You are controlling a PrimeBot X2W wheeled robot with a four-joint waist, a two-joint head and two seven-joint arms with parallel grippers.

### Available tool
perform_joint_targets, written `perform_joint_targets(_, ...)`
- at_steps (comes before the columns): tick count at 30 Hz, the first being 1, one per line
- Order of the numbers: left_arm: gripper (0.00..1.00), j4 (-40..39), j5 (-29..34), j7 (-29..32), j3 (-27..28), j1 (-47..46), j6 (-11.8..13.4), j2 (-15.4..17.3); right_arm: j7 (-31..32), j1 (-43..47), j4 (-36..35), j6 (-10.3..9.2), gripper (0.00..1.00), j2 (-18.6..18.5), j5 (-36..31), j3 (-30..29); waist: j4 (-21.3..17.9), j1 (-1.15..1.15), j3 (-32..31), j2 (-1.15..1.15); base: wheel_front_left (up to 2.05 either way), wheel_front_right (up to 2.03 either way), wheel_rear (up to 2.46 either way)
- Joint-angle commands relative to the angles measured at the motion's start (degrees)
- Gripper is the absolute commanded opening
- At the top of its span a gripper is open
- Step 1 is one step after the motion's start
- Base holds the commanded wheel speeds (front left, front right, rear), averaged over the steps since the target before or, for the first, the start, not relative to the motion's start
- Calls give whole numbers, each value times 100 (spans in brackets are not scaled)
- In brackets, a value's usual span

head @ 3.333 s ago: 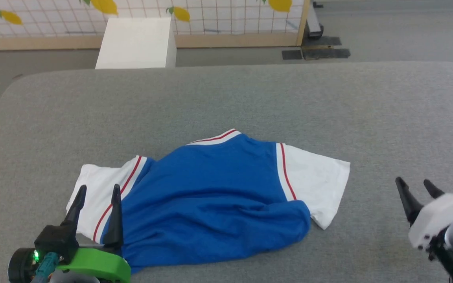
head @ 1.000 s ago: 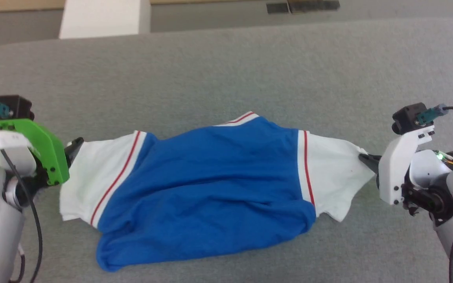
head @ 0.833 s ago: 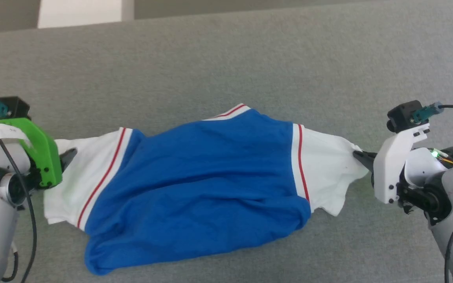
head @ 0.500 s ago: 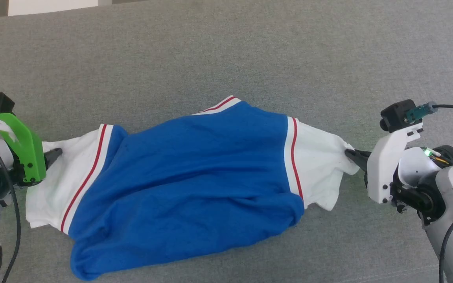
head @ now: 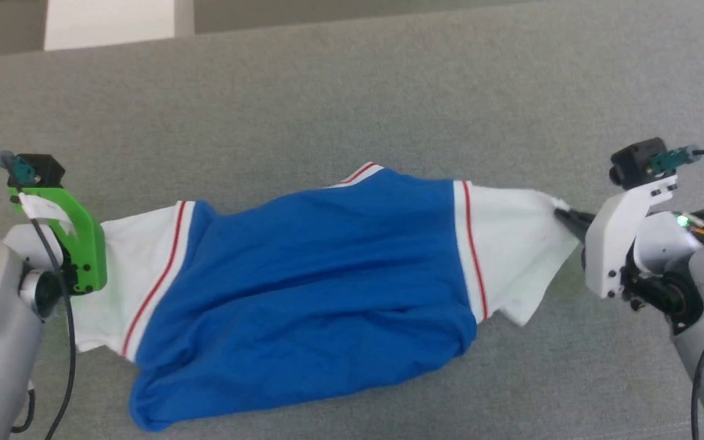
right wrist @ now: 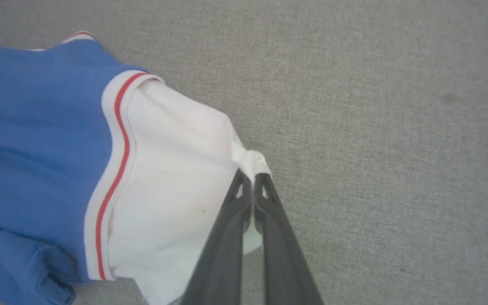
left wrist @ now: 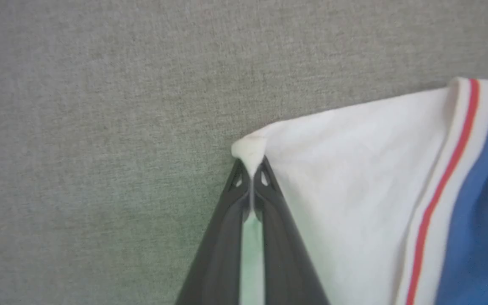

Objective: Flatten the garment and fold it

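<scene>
Black fingers pinched tight on both sides: the left claw (left wrist: 251, 178) grips the tip of one white sleeve (left wrist: 345, 178), the right claw (right wrist: 252, 182) grips the tip of the other sleeve (right wrist: 172, 169). Between them the shirt (head: 315, 287) lies crumpled mid-surface, long axis running claw to claw, its blue body bunched toward the near edge of the grey surface (head: 352, 91). Each arm owns its side; pulling apart looks like the flattening move.
</scene>
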Motion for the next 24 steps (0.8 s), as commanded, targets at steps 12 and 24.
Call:
perform_joint_targets(12, 0, 293, 684, -1391, 147, -1703, 727, -98, -739, -1499, 659, -8, 0, -25, -646, -525, 280, 0, -793, 69, 0, 0, 0)
perform_joint_targets(24, 0, 353, 1062, -2491, 362, -3891, 898, 52, -1666, -4250, 1422, -8, 0, 115, -1430, -947, 155, 0, 586, 69, 0, 0, 0)
